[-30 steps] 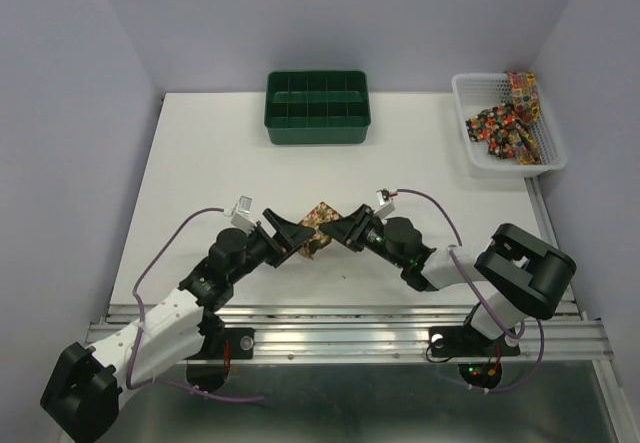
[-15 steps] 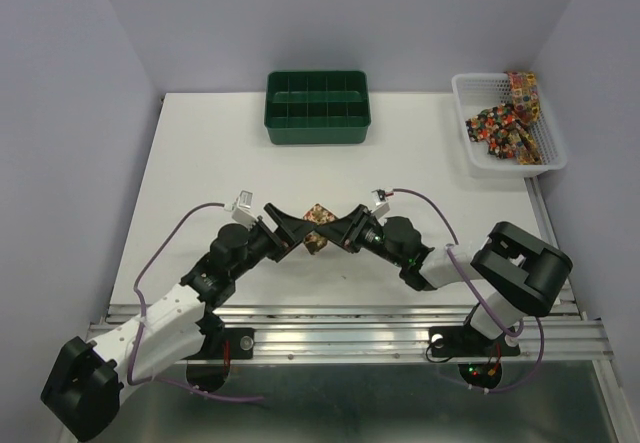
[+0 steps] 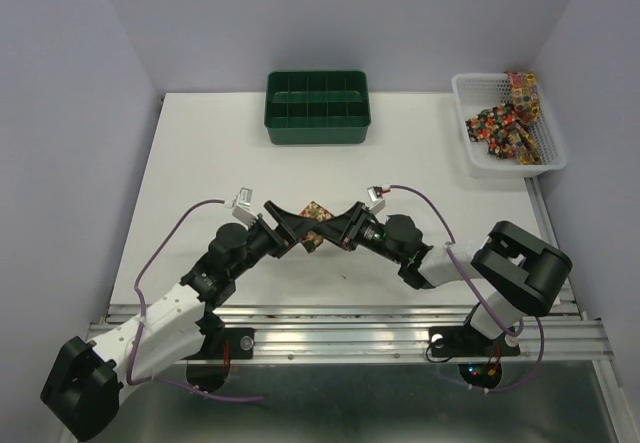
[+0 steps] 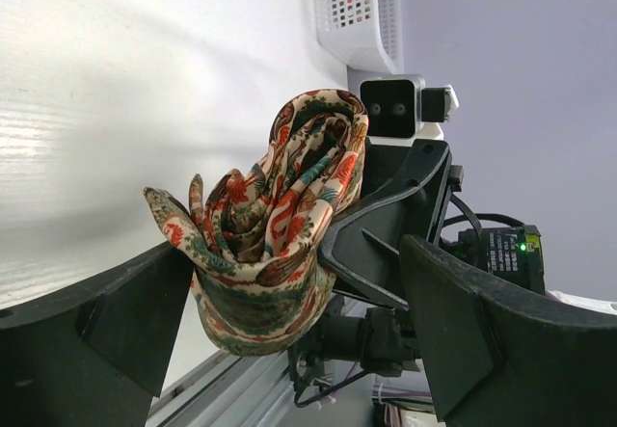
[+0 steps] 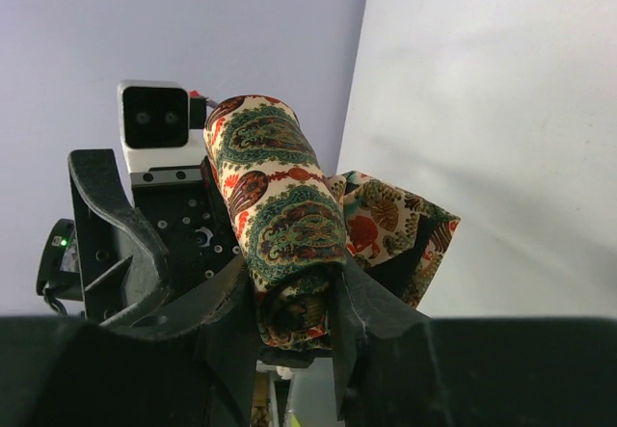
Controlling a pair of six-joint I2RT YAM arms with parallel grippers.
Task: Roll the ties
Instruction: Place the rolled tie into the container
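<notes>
A rolled tie (image 3: 316, 225) with a brown, tan, red and green print is held off the white table (image 3: 230, 153) between my two grippers at the centre front. My right gripper (image 3: 336, 229) is shut on the roll; in the right wrist view its jaws (image 5: 294, 302) pinch the roll's lower end (image 5: 280, 205), and a loose pointed flap (image 5: 405, 229) hangs to the right. My left gripper (image 3: 293, 227) is open. In the left wrist view its jaws (image 4: 289, 302) stand wide apart around the roll (image 4: 280, 215), which rests against the left finger (image 4: 116, 321). More ties (image 3: 505, 123) lie in the basket.
A green compartment tray (image 3: 317, 108) stands at the back centre. A white mesh basket (image 3: 510, 168) sits at the back right and also shows in the left wrist view (image 4: 357, 13). The two arms meet nose to nose over the table's front middle.
Both grippers have shifted slightly away from the bases and closed in on each other. Less of the tie shows between them in the top view.
</notes>
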